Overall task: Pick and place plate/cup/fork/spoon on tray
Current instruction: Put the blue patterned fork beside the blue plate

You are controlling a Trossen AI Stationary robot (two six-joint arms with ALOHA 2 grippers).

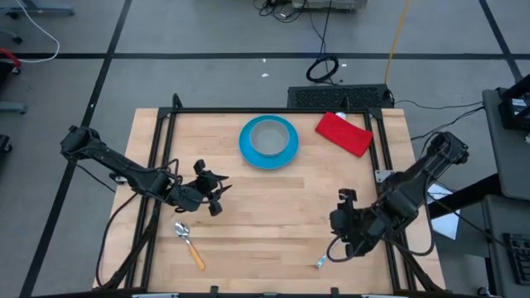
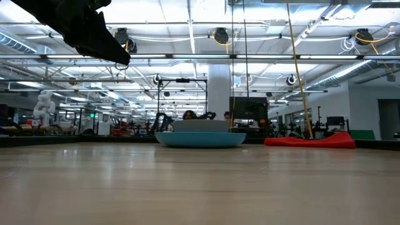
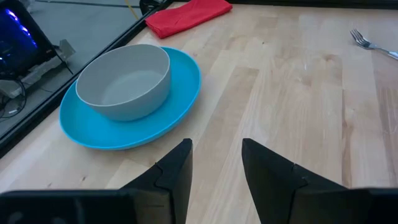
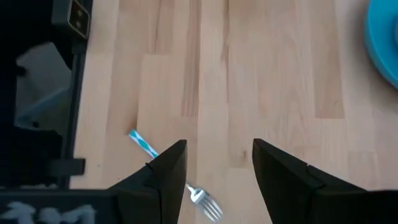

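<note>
Note plate point(image 1: 269, 142): round, flat, bright blue, at far centre of table point(image 1: 273, 240). Cup point(image 1: 269, 136) sits inside it: pale grey, bowl-like, narrower than plate. Red cloth point(image 1: 343, 133) lies just beside plate, toward right arm's side.

Spoon point(image 1: 190, 242): silver bowl, orange handle, near edge, left side. Fork point(image 1: 322, 262): slim, silver; right wrist view shows blue tip on handle.

Left gripper point(image 1: 214, 197): above table just beyond spoon, fingers point(image 3: 176, 174) narrowly apart, holding nothing. Right gripper point(image 1: 346, 247): high above fork, fingers point(image 4: 171, 169) parted, holding nothing.
</note>
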